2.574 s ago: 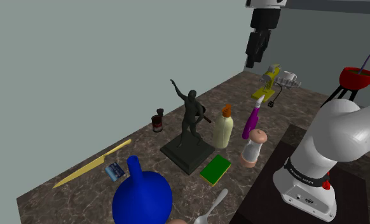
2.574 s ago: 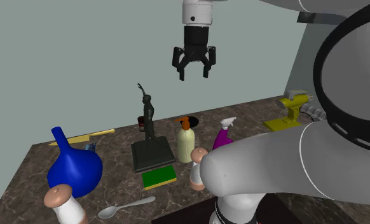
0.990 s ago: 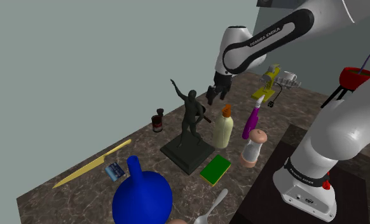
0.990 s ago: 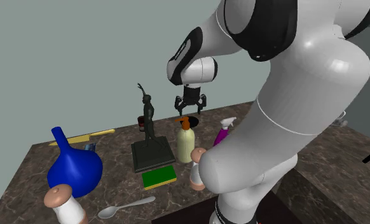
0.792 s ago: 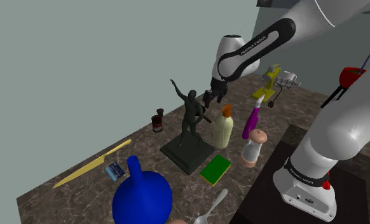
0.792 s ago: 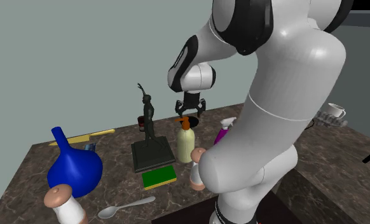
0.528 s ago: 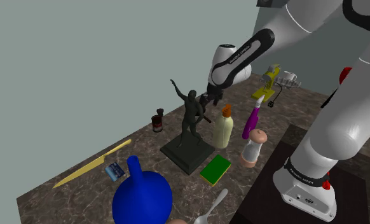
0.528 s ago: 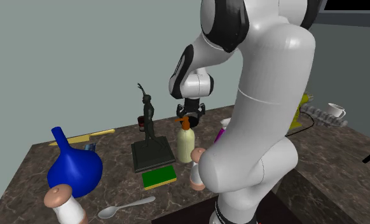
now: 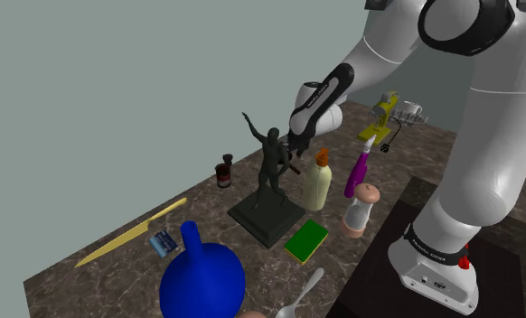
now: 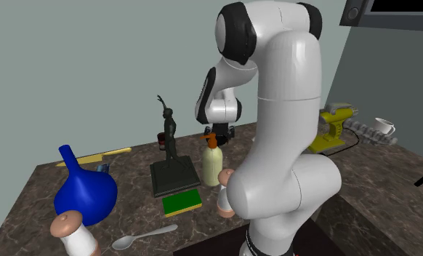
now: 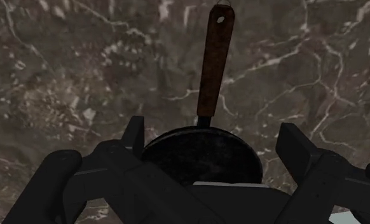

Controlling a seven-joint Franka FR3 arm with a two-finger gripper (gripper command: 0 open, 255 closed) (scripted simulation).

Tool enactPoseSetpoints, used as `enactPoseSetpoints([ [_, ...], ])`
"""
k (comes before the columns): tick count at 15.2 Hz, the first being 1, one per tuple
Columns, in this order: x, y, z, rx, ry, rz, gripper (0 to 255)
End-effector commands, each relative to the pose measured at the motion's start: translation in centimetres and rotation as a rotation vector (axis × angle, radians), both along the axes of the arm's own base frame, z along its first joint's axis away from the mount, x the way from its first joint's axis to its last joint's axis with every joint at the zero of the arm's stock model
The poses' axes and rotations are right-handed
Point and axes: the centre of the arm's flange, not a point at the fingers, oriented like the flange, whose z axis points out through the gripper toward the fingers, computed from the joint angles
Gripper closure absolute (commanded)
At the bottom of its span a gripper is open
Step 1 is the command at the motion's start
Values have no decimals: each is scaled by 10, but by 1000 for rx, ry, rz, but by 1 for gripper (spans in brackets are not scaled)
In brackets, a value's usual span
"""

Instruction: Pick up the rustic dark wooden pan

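The pan has a round black bowl and a dark brown wooden handle with a hole at its end; it lies flat on the dark marbled counter. My gripper is open right above it. The bowl sits between the two black fingers, which do not touch it, and the handle points away from the hand. In the shoulder view the gripper hangs low behind the dark statue, with a bit of the pan just below it. In the second exterior view the gripper is behind the cream bottle's orange cap.
Close to the pan stand the statue on its square base, a cream bottle, a purple spray bottle and a small dark jar. Nearer the stand are a pepper mill, a green block and a blue vase; a yellow knife lies far off by the wall. The grey wall is right behind.
The arm has come down from high above the counter, towards the shoulder view's left, to just over the pan behind the statue. The fingers stayed apart. Nothing on the counter moved.
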Motion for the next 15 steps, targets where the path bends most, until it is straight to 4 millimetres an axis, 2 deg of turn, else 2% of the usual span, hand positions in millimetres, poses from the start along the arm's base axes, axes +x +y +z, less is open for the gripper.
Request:
enactPoseSetpoints([
  [1,3,0,-11,0,-2,-2,0],
  [5,3,0,-35,0,-2,-2,0],
  [7,3,0,-35,0,-2,-2,0],
  [8,3,0,-35,0,-2,-2,255],
  [15,6,1,-34,0,-1,-1,255],
])
